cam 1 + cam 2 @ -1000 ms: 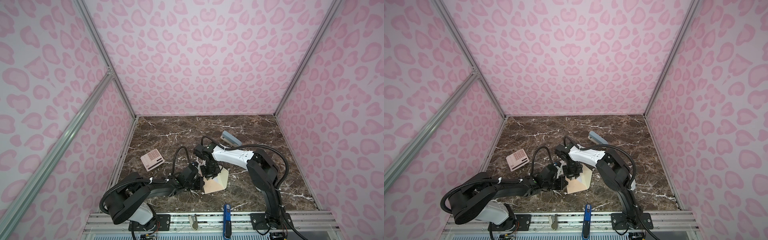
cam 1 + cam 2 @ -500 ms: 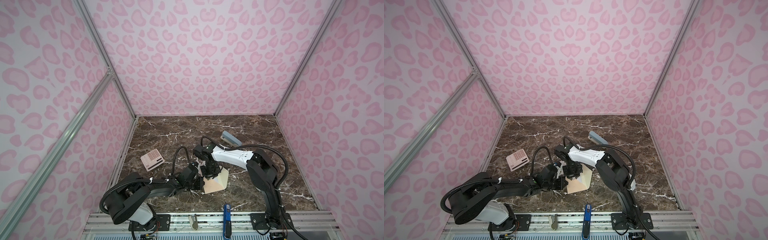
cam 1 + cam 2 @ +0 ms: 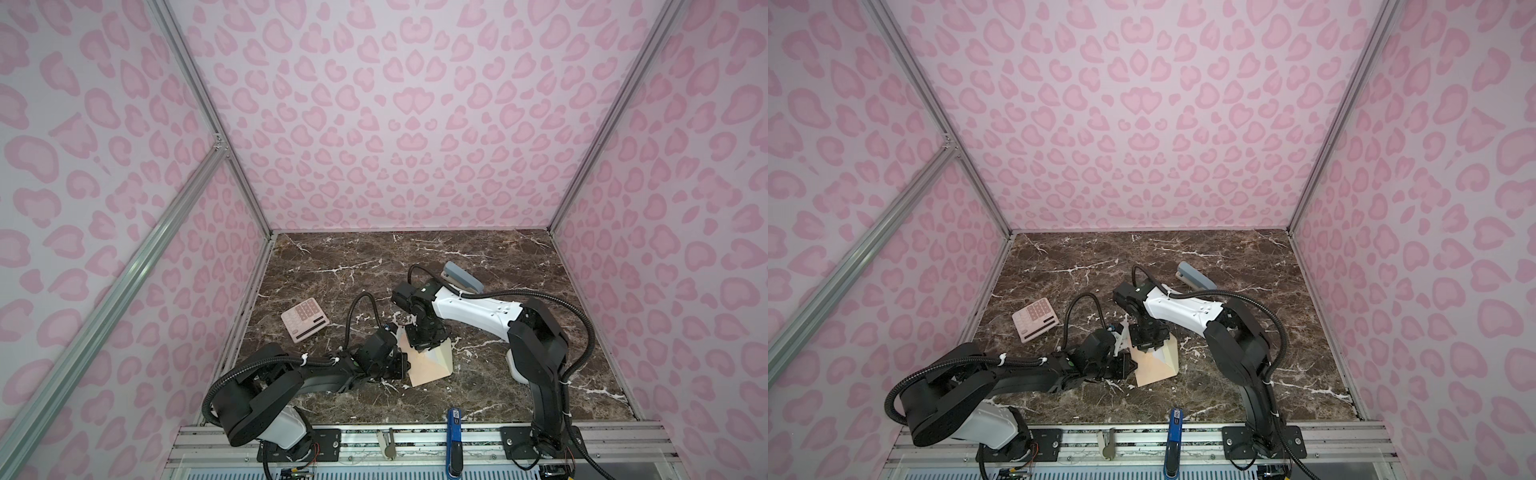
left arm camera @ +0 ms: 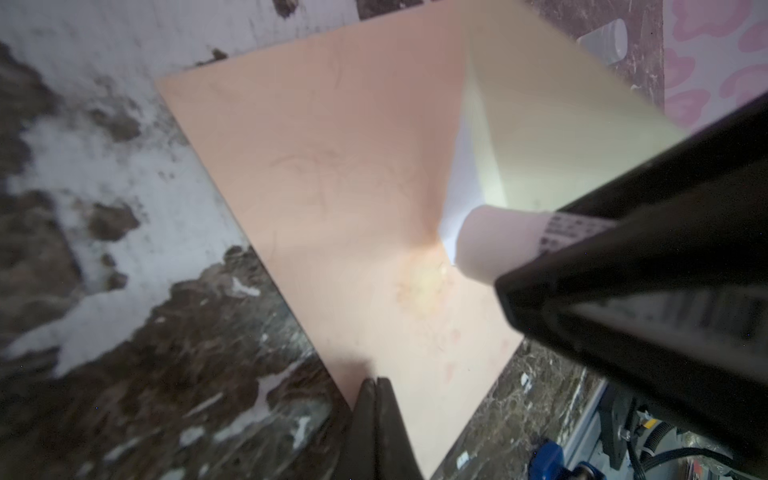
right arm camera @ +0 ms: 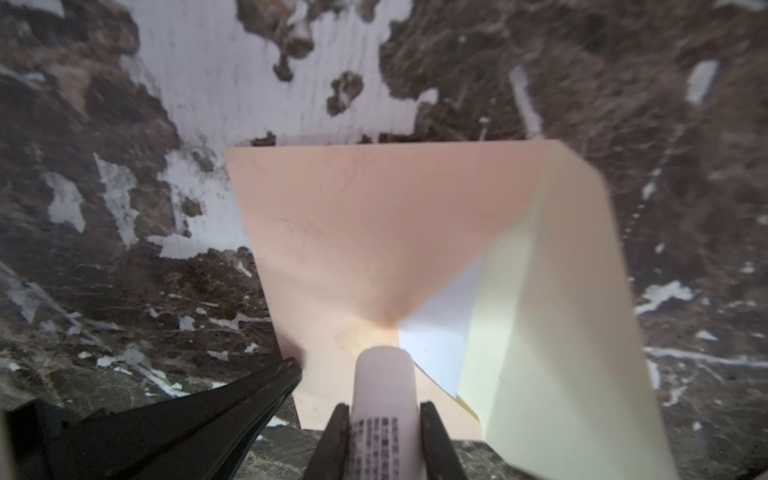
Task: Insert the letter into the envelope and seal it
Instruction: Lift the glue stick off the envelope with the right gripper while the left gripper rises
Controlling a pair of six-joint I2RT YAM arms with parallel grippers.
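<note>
**Marble tabletop [image 3: 353, 257]: glue stick [image 5: 384, 382] at the envelope [image 3: 426, 370] mouth**

Recorded brown veined surface boxed in by pink spotted walls [image 3: 415, 124]. Noted the envelope lying flat near the front middle, peach face up, cream flap [image 5: 561, 311] folded open on its right side. Spotted the letter [image 5: 440, 336] as a white sliver inside the mouth, mostly hidden by the pocket. Found the right gripper [image 5: 384, 415] clamped on the white glue stick, tip down at the notch of the pocket. Lost the envelope's far part under this wrist in both top views. Found the left gripper [image 4: 376, 384] with jaws closed together, nothing between them, tips resting at the envelope's left edge. Logged bystanders: pink calculator [image 3: 304, 321] left of the left gripper, well apart from the envelope; grey-blue stapler [image 3: 463, 277] behind the right arm [image 3: 478, 309]; blue tool [image 3: 454, 436] on the front rail [image 3: 415, 446]. Counted 2 grippers meeting over the envelope.

Compared against frames 1 s and 0.5 s back: saw the right gripper shift slightly, but no shift in left gripper, envelope, calculator or stapler; same clamp on the glue stick, same closed left jaws.
</note>
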